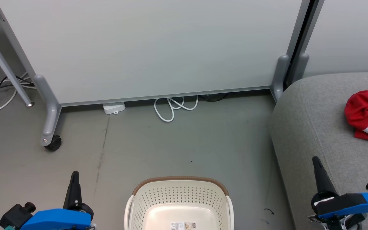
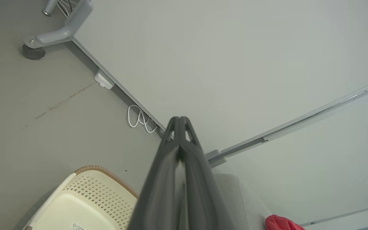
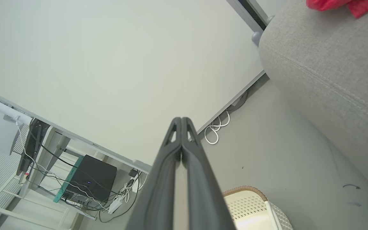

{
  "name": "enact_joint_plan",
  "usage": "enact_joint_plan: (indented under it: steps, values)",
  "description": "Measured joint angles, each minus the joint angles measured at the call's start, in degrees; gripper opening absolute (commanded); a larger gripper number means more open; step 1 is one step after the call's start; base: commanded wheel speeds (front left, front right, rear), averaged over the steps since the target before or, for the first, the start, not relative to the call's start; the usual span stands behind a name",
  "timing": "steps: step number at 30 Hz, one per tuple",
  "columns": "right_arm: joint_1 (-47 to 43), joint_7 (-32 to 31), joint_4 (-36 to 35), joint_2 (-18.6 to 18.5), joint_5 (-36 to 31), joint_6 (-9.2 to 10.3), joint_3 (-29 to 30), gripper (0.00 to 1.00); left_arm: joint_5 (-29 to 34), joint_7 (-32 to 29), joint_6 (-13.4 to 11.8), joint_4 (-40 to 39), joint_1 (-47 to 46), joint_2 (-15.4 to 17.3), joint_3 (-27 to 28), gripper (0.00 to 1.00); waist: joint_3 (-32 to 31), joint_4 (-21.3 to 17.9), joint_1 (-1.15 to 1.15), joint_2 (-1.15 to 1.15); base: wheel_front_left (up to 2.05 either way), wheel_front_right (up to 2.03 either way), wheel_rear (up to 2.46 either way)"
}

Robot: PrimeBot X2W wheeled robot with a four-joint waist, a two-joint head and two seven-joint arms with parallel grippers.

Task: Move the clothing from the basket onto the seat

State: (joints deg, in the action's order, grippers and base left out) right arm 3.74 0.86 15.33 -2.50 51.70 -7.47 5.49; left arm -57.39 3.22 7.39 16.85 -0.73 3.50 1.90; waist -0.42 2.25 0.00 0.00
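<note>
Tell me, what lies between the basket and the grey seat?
Just grey floor with one small dark squiggle, seen in the head view, between basket and seat.

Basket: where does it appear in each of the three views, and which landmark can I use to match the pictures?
Head view: the basket is at the bottom centre, cut by the lower edge.
Left wrist view: the basket is in the lower left part, tilted.
Right wrist view: the basket is at the bottom edge, right of centre.
Shared landmark: the coiled white cable, which lies beyond the basket in every view.
</note>
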Motion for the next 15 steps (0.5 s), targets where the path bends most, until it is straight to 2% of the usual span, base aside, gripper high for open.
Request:
enact_joint_plan:
  steps: [15]
  values:
    - [0.6, -1.9, -0.3, 0.0, 10.2, 0.00, 0.3, 0.00, -8.8, -2.5, 0.0, -0.7, -1.3, -0.1, 1.2, 0.00, 0.1, -0.4, 0.00, 0.00, 0.00, 0.00, 0.00]
